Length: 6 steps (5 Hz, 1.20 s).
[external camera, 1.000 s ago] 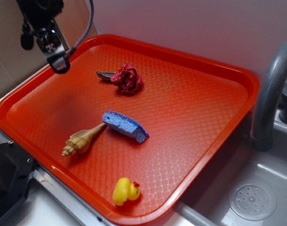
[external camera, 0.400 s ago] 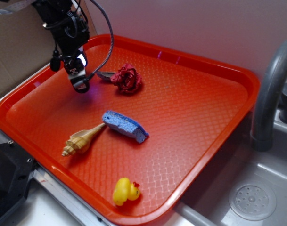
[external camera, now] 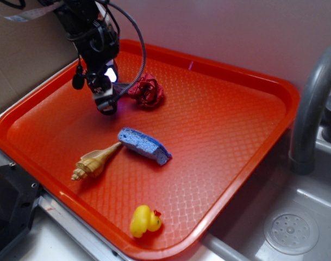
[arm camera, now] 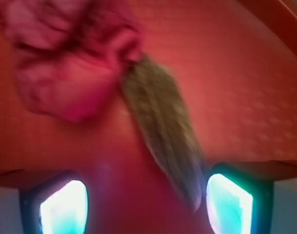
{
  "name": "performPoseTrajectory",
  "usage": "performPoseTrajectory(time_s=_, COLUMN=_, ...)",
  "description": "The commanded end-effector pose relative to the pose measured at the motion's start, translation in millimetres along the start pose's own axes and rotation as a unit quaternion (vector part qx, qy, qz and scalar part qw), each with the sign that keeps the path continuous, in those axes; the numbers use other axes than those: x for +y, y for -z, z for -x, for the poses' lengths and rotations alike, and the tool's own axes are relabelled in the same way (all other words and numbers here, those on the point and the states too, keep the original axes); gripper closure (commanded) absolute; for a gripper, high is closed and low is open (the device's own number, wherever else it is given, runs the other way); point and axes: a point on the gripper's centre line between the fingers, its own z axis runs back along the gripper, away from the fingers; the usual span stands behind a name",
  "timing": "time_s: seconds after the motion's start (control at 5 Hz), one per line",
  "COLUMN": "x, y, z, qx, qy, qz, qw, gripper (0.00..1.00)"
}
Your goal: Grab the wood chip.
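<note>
Brought the gripper (external camera: pixel 105 103) down and across within 1 second, from high over the back-left rim of the orange tray (external camera: pixel 285 92) to low above its floor, just beside the dark red flower (external camera: pixel 148 91). Covered, in doing so, part of the spot where the wood chip had shown at the flower's left in the exterior view; could still make out part of the chip there between the fingers and the flower.

Found it also in the wrist view: the wood chip (arm camera: pixel 163 131) lay flat on the tray, blunt end touching or tucked under the flower (arm camera: pixel 65 63), pointed end running toward the camera and ending close to the finger (arm camera: pixel 231 202) at the right of that view. Held the claw (arm camera: pixel 148 204) apart, with nothing between the 2 lit pads but bare tray and that tip.

Left the blue sponge (external camera: pixel 144 144), seashell (external camera: pixel 94 162) and yellow duck (external camera: pixel 144 220) where they had been.

Judged the approach nearly finished but off-centre: probably needed a small sideways shift and a further drop before closing, or risked pinching only the tip or catching petals.
</note>
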Motion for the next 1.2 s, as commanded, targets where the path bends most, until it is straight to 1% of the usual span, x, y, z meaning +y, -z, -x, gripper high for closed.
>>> performPoseTrajectory(time_s=0.0, x=-18.5, y=5.2, z=-31.9, qx=-0.005, qy=0.055, qz=-0.005, qw=0.998, gripper=0.00)
performPoseTrajectory(time_s=0.2, x=-27.7, y=8.9, z=-37.0, qx=-0.002, qy=0.070, qz=0.000, qw=0.998, gripper=0.00)
performPoseTrajectory(time_s=0.4, x=-31.8, y=11.2, z=-40.4, qx=-0.001, qy=0.075, qz=-0.001, qw=0.997, gripper=0.00)
performPoseTrajectory(time_s=0.6, x=-25.1, y=12.2, z=-41.1, qx=0.002, qy=0.060, qz=0.004, qw=0.998, gripper=0.00)
performPoseTrajectory(time_s=0.8, x=-11.9, y=7.4, z=-39.1, qx=0.001, qy=0.010, qz=0.016, qw=1.000, gripper=0.00)
performPoseTrajectory(time_s=1.0, x=3.1, y=0.5, z=-34.2, qx=0.025, qy=-0.115, qz=0.014, qw=0.993, gripper=0.00)
